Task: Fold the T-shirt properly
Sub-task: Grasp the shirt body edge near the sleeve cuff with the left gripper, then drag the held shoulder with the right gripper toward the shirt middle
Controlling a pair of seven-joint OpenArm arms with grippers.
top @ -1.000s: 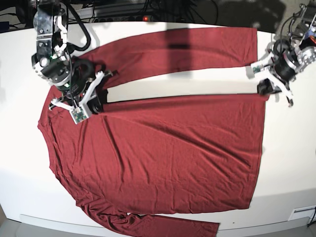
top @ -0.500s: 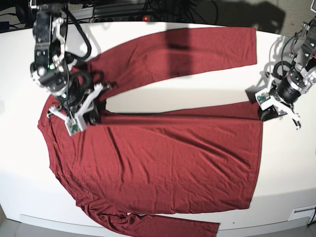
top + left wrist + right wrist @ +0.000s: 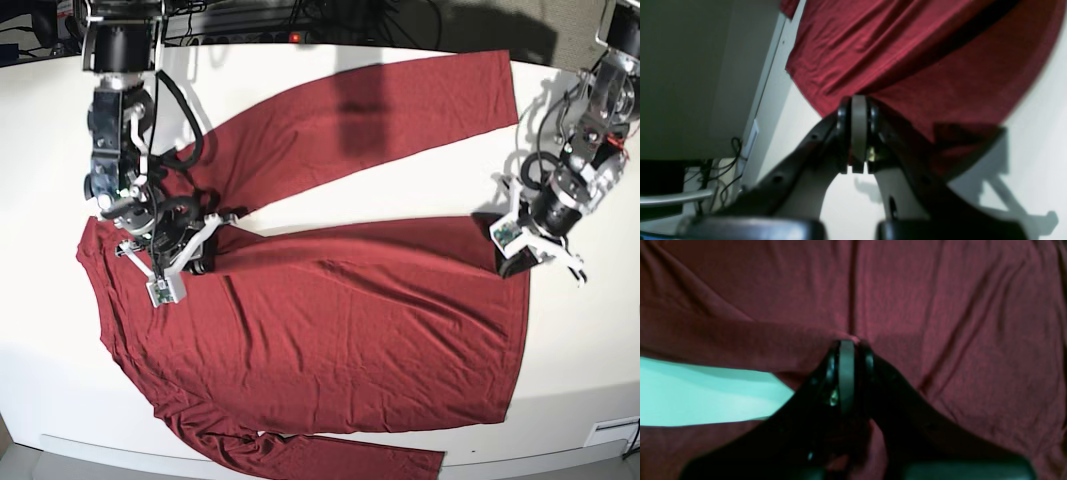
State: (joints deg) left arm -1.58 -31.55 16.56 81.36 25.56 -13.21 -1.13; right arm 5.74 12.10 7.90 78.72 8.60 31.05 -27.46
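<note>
a: so where's this at? the maroon t-shirt (image 3: 340, 330) is spread across the white table (image 3: 30, 330), one sleeve angled up toward the far edge, the other hanging off the near edge.

b: yep. right gripper (image 3: 190, 262) is pinched closed on the fabric at the armpit end of the top side, and left gripper (image 3: 512, 262) is clamped on the hem corner of that same side. both wrist views show the jaws pressed together with cloth bunched at the tips.

a: so it's the first lengthwise fold, i'd guess?

b: looks like it to me. to do it well, i'd lift both pinches evenly, keep the edge between them taut, and carry it toward the near side in parallel.

a: and the far sleeve?

b: thin knit, it'll drag and wrinkle. go slow so it trails in flat, and don't lift so high the body slides.
</note>
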